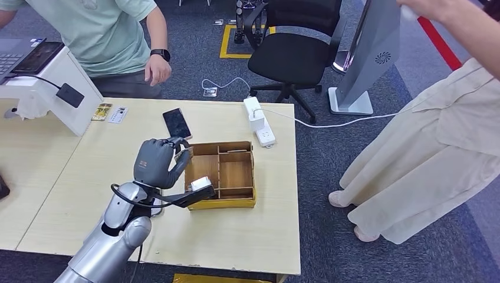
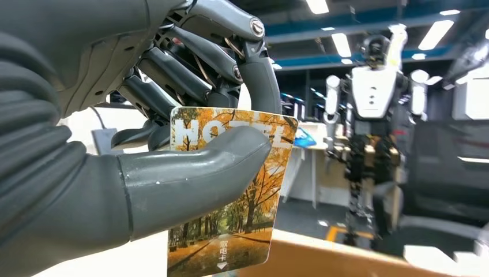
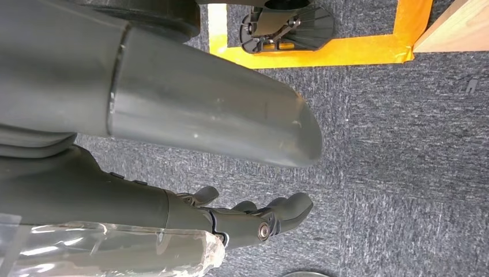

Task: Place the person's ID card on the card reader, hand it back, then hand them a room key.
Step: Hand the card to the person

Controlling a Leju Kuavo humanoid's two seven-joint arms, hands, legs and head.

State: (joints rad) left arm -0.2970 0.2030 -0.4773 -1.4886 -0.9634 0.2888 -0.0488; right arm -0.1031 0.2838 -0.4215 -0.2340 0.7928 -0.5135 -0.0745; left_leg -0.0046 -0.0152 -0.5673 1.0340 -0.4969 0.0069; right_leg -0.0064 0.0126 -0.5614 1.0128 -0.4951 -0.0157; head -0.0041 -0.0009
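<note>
One left hand [image 1: 158, 162], dark grey, matte, raised over the counter [image 1: 236, 236] just beside the wooden tray's left wall; pinching one room key [image 2: 230, 196] between thick thumb and darker fingers [image 2: 262, 81]. Key: flat glossy rectangle, rounded corners, autumn-tree print, "HOTEL" lettering across the upper part, held upright. One right hand [image 3: 254, 222] hanging over grey carpet, fingers loosely apart, holding nothing. One wooden tray [image 1: 227, 203], light plywood, divided into several compartments. One pale wood-grain counter, smooth laminate. One black phone [image 1: 177, 122] lying flat, glossy, near the far edge. Two small cards [image 1: 109, 112] side by side, next to the white card reader stand [image 1: 53, 88], boxy, with dark screen on top. One white power strip [image 1: 263, 132] with one white adapter block plugged in. Two people: one in pale green shirt with black wristwatch [image 1: 160, 54] behind counter, one in beige clothing at right. One black office chair [image 1: 295, 53].
</note>
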